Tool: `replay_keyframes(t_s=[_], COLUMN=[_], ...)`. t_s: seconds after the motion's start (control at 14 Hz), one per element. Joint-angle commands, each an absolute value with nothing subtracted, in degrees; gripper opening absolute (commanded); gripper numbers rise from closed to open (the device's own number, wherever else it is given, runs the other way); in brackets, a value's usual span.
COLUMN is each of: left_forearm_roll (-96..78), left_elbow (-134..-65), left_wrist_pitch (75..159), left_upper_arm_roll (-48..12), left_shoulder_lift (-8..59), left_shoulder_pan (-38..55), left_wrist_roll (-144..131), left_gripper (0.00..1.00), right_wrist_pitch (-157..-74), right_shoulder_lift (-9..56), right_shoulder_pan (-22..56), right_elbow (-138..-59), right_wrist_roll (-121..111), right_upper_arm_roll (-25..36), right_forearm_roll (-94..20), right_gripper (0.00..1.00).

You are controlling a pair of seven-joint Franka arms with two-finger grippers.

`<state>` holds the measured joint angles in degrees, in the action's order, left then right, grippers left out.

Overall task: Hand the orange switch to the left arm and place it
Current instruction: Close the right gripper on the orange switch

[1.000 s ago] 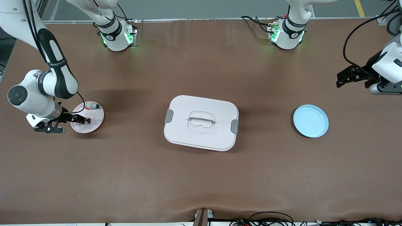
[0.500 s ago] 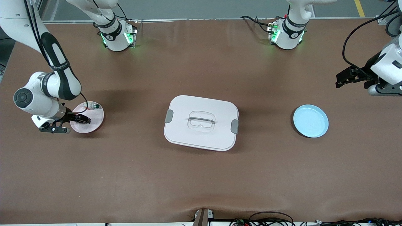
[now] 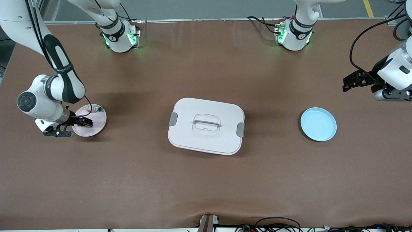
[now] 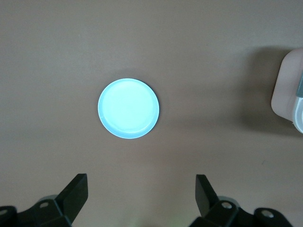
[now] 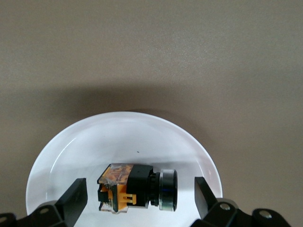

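Observation:
The orange switch [image 5: 137,187], black with orange parts and a silver ring, lies on its side in the pink plate [image 3: 98,122] toward the right arm's end of the table. My right gripper [image 5: 141,189] is open low over that plate [image 5: 94,137]. Its fingers stand on either side of the switch with gaps, touching nothing. In the front view this gripper [image 3: 87,122] covers the switch. My left gripper [image 3: 351,80] hangs open and empty over bare table toward the left arm's end, beside the blue plate [image 3: 318,124]. The box [image 3: 206,106] sits mid-table between the two plates.
A small white component with a green cap [image 3: 96,109] rests on the pink plate's rim, on its part farther from the front camera. The left wrist view shows the blue plate [image 4: 128,108] and a corner of the box [image 4: 286,90]. Cables lie along the table's near edge.
The right arm's wrist has swung a little toward the pink plate while its fingertips stayed over the switch. The left gripper has hardly moved.

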<state>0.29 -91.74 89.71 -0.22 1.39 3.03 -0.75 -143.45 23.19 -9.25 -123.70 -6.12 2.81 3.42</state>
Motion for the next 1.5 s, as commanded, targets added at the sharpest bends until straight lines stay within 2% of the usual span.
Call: replay_keyframes(t_s=[0.0, 0.86, 1.21, 1.43], left_forearm_roll=[0.3, -4.5, -4.8, -11.5], left_elbow=[-91.3, -91.1, -87.3, -87.0], left_wrist_pitch=[89.2, 89.2, 86.8, 85.9], left_upper_arm_roll=[0.0, -0.3, -2.5, -3.0], left_shoulder_lift=[1.4, 1.6, 1.8, 1.7], left_shoulder_pan=[3.2, 3.7, 4.3, 3.8], left_wrist_roll=[0.6, 0.6, 0.6, 0.3], left_gripper=[1.0, 1.0, 1.0, 1.0], right_wrist_pitch=[-144.1, -145.5, -146.5, -146.5], right_shoulder_lift=[23.6, 24.7, 25.6, 25.5], right_shoulder_pan=[-9.5, -9.5, -9.5, -9.6], right_elbow=[-124.6, -125.3, -124.9, -124.9], right_wrist_roll=[-5.8, -5.8, -5.8, -5.9], right_upper_arm_roll=[2.4, 2.3, 2.3, 2.3], right_forearm_roll=[3.4, 3.3, 3.3, 3.3], right_gripper=[1.0, 1.0, 1.0, 1.0])
